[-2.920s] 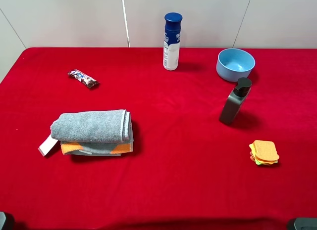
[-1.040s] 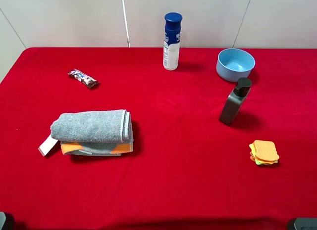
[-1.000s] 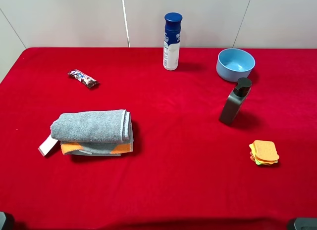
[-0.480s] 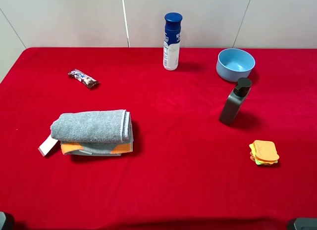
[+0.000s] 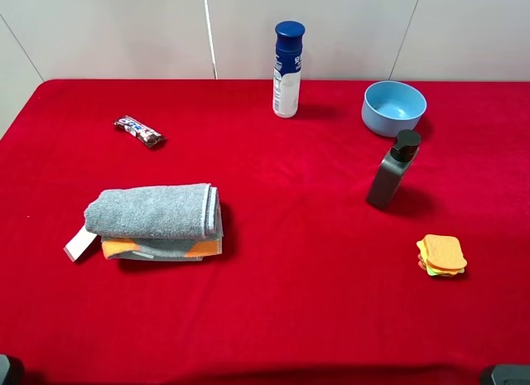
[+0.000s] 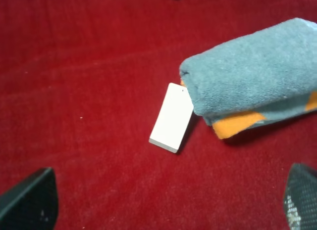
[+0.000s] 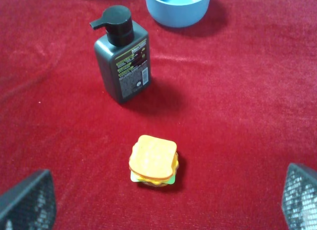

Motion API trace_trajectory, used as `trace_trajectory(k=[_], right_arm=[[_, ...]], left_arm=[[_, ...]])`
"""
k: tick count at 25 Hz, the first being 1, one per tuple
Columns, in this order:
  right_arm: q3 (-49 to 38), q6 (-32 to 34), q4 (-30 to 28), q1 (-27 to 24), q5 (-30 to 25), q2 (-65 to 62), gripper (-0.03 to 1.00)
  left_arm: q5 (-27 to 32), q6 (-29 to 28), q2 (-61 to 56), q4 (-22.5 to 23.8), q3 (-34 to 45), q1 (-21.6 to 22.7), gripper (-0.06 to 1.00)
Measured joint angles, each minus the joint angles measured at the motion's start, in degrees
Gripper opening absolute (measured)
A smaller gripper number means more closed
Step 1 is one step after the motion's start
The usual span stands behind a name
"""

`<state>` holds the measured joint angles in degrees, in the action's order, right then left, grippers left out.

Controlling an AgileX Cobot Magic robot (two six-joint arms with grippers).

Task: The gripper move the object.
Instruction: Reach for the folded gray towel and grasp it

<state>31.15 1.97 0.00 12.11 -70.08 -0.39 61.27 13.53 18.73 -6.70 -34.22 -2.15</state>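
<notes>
The folded grey towel with orange bands lies on the red cloth at the left, a white block lying at its left end. In the left wrist view the towel and block lie ahead of my left gripper, which is open and empty, its fingertips wide apart and clear of the towel. My right gripper is open and empty, its fingertips wide apart. It hangs over the cloth short of the small toy sandwich.
A dark pump bottle stands at the right, with a blue bowl behind it. A white bottle with a blue cap stands at the back middle. A snack bar lies at the back left. The orange-yellow toy sandwich sits at the right front.
</notes>
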Motion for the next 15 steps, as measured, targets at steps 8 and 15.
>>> trace_trajectory(k=[8,15], right_arm=[[0.00,0.00,0.43,0.00,0.00,0.00,0.69],[0.00,0.00,0.43,0.00,0.00,0.00,0.69]], left_arm=[[-2.00,1.81,8.65,-2.57,0.00,-4.55,0.90],[-3.85,1.92,15.88,-1.33,0.00,-14.05,0.89]])
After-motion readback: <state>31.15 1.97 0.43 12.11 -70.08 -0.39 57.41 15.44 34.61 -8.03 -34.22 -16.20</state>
